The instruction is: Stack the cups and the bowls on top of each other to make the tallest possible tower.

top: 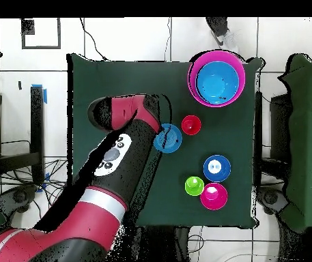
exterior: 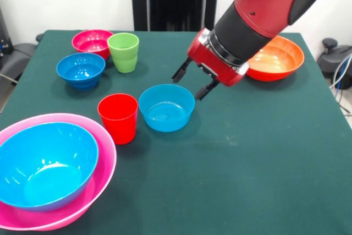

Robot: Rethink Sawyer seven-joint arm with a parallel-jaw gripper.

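Observation:
My gripper (exterior: 192, 83) hangs open and empty just above the table, close behind the right rim of a small blue bowl (exterior: 166, 107) that also shows in the overhead view (top: 171, 138), partly under the arm. The red cup (exterior: 118, 116) stands upright just left of that bowl. The green cup (exterior: 123, 52) stands at the back left, just right of a small magenta bowl (exterior: 92, 41) and another blue bowl (exterior: 81, 70). The tower is the hot-pink bowl (exterior: 108, 160) with the large light blue bowl (exterior: 47, 160) nested in it, at the near left. An orange bowl (exterior: 275, 58) sits behind the arm.
In the overhead view the pink bowl (top: 192, 78) sits at a table corner, the red cup (top: 191, 125) below it, and the green cup (top: 194, 185), blue bowl (top: 216, 168) and magenta bowl (top: 214, 196) are grouped together. The arm covers the orange bowl there.

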